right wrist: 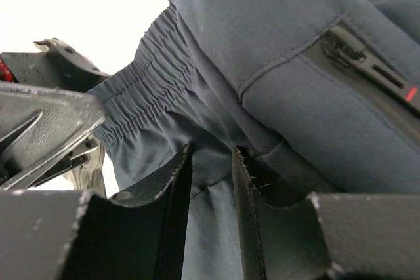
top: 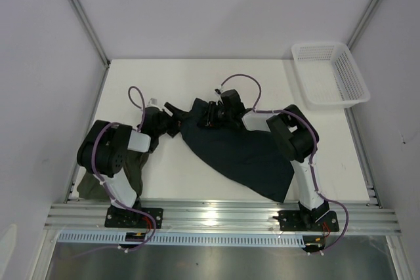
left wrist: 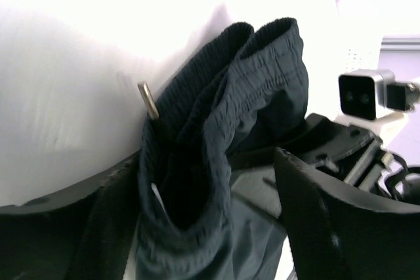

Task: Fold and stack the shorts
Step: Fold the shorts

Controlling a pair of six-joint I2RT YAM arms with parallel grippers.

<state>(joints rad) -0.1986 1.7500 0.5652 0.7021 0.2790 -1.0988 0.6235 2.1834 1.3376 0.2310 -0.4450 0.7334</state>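
Our right hand (right wrist: 211,157) is nearly closed, its two fingers (right wrist: 172,218) pinching a fold of the navy shorts (right wrist: 262,63) just below the gathered waistband (right wrist: 141,90). The cloth fills the narrow gap between them, so we read this as a grip. A zipped pocket (right wrist: 367,63) lies just to the side of it. We judge the pinch sits this high so that the top edge can be carried or pulled taut without the legs bunching.

Our left hand (left wrist: 213,162) stands wide, with the other end of the waistband rising between its fingers (left wrist: 328,227). The cloth lies against one finger and apart from the other, so nothing is gripped there yet. It looks placed to take the second corner, which would let both hands spread the edge for a fold.

Outward from the hands, the navy shorts trail down and toward the right arm across the white surface (top: 184,175), loose and unfolded. The olive shorts (top: 134,168) lie at the near left edge, partly under the left arm, well apart from the navy pair. The white basket (top: 328,103) sits at the far right corner. We judge that stacking has not begun.
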